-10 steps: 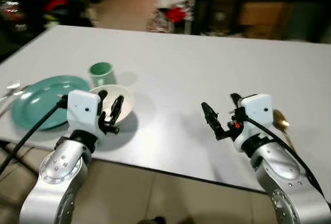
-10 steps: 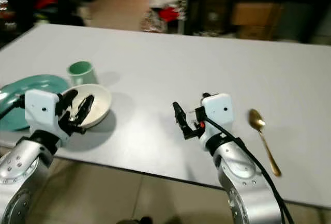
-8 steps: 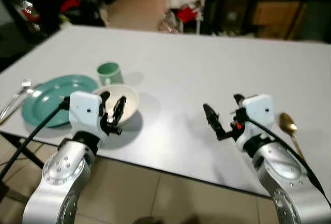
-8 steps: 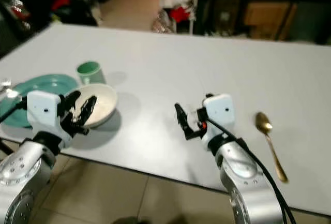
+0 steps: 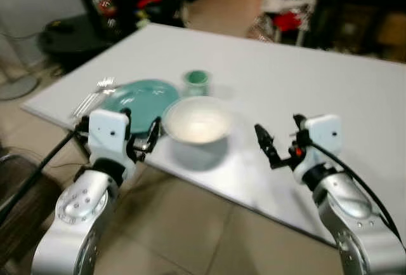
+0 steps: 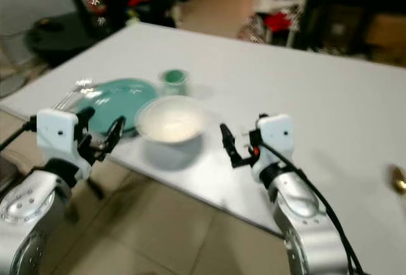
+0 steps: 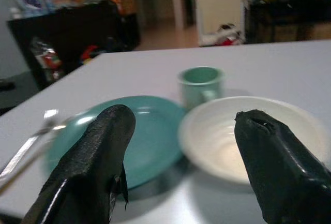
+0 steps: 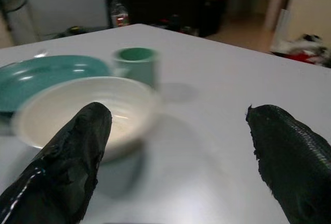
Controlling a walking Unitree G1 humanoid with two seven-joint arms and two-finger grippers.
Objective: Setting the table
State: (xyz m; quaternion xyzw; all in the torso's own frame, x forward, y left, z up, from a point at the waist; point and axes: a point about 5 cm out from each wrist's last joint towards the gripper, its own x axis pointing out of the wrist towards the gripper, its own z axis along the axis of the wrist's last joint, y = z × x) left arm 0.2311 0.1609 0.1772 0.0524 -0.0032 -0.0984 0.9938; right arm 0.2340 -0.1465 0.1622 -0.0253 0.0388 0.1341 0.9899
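A teal plate point(image 5: 136, 94) lies near the white table's left end, with a fork point(image 5: 94, 94) on its far left side. Just behind a white bowl stands a green cup point(image 5: 195, 79), and the bowl point(image 5: 198, 120) sits right of the plate. My left gripper point(image 5: 140, 127) hangs open and empty at the table's front edge, in front of the plate. To the right of the bowl, my right gripper point(image 5: 276, 124) is held open and empty over the table. A gold spoon point(image 6: 399, 180) lies at the far right.
The table's front edge point(image 5: 209, 189) runs diagonally over a tiled floor point(image 5: 184, 237). Dark furniture and clutter point(image 5: 120, 8) stand beyond the table's far left corner. The white table top point(image 5: 304, 78) stretches behind the dishes.
The whole view has swung left, so the dishes now sit nearer the middle and the spoon at the right edge. My left gripper now fronts the plate instead of the bowl. Both grippers stay open.
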